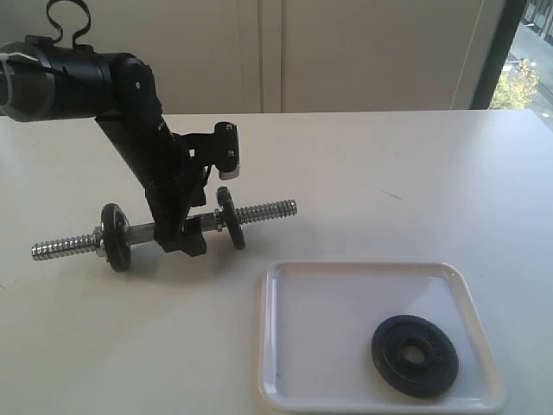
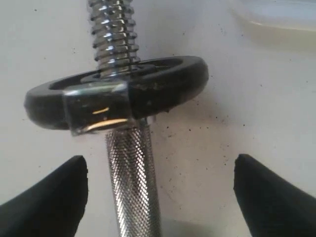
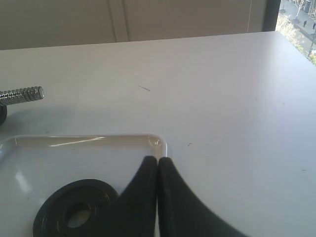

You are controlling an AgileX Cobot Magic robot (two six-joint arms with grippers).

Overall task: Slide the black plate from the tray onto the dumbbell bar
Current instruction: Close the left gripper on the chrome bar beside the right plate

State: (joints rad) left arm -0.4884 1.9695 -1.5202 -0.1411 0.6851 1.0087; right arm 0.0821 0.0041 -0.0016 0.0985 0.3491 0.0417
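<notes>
The black plate (image 1: 415, 355) lies flat in the near right part of the white tray (image 1: 328, 316). The chrome dumbbell bar (image 1: 259, 210) rests on the table left of the tray, with two smaller black discs (image 1: 114, 236) (image 1: 231, 218) on it. My left gripper (image 1: 185, 240) stands open astride the bar's knurled middle (image 2: 131, 177), and its fingers (image 2: 52, 200) are clear of the bar on both sides. In the right wrist view my right gripper (image 3: 158, 161) is shut and empty. It hovers off the near side of the tray, and it is out of the exterior view.
The left arm (image 1: 143, 130) leans down over the bar from the back left. One threaded bar end (image 3: 22, 94) points toward the tray. A window edge (image 1: 505, 52) stands at the back right, and the white table (image 1: 389, 173) stretches behind the tray.
</notes>
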